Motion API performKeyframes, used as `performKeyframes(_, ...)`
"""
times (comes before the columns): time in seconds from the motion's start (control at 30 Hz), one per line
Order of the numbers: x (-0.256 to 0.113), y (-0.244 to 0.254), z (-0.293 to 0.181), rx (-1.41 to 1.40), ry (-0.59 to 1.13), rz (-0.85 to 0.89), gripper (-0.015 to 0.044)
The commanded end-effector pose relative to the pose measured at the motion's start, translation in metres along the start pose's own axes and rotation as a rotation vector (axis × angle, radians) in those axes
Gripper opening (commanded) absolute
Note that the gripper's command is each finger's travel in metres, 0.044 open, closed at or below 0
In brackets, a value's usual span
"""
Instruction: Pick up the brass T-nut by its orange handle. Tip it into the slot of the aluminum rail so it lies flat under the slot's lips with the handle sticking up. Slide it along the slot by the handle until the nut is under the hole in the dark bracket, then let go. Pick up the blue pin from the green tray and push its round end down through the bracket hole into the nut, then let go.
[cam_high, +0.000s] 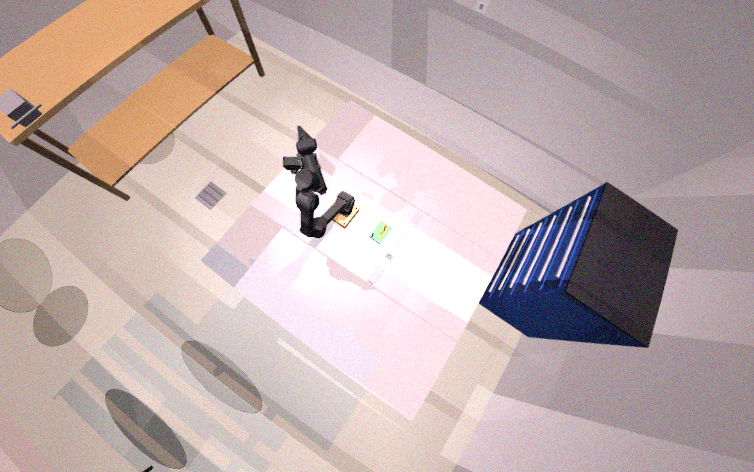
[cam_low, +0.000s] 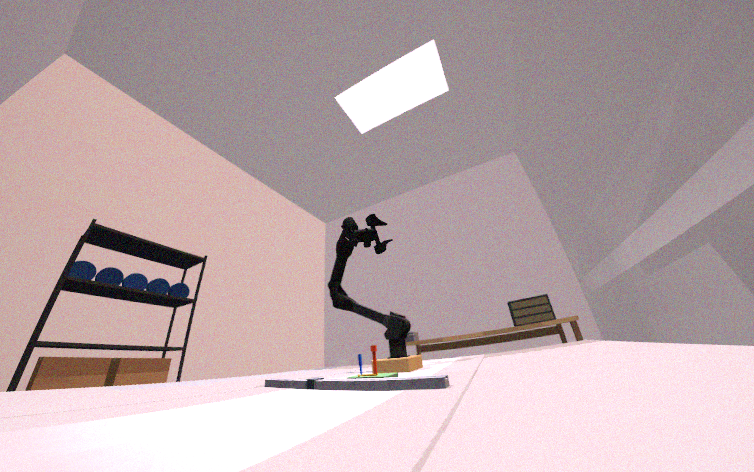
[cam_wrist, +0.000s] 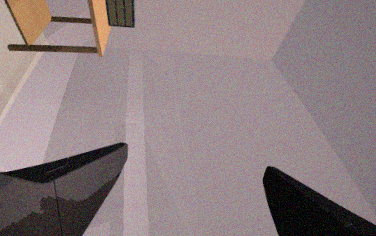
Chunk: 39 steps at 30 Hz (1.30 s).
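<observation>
On the pale work surface, we list first an aluminum rail (cam_high: 376, 274) (cam_low: 411, 383), lying lengthwise, with one dark bracket (cam_high: 388, 256) (cam_low: 314, 383) partway along it. Near the rail, we record a green tray (cam_high: 379, 224) (cam_low: 391, 375), carrying one T-nut with an orange handle (cam_high: 383, 229) (cam_low: 374, 360), the handle upright, and one blue pin (cam_high: 372, 235) (cam_low: 360, 364), also upright. Beyond the tray we note one black arm (cam_high: 333, 212) (cam_low: 336, 272) on a wooden base (cam_high: 346, 223) (cam_low: 414, 363). Its gripper (cam_high: 311, 159) (cam_low: 388, 232) (cam_wrist: 197, 156), raised high above the tray, we enter as wide apart, nothing between the fingers, wrist view facing a plain wall.
</observation>
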<state>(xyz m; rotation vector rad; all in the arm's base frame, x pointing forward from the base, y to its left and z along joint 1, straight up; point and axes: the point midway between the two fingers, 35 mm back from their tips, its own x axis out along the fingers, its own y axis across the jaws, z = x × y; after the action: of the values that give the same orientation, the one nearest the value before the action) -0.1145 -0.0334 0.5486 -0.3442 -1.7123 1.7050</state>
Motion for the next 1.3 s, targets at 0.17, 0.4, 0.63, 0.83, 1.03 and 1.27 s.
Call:
performKeyframes(0.17,0.039,0.020,-0.099,0.495,0.362,0.005,0.0440)
performKeyframes(0.4,0.028,0.063,-0.238,1.150,0.891,-0.234,0.0440)
performKeyframes(0.63,-0.053,0.119,-0.344,1.699,1.391,-0.811,0.0440)
performKeyframes(0.83,-0.148,0.171,-0.383,1.940,1.696,-1.546,0.0440)
performKeyframes(1.03,-0.243,0.225,-0.373,1.829,1.828,-2.521,0.0440)
performKeyframes(1.27,-0.322,0.284,-0.307,0.939,1.617,-3.699,0.0440)
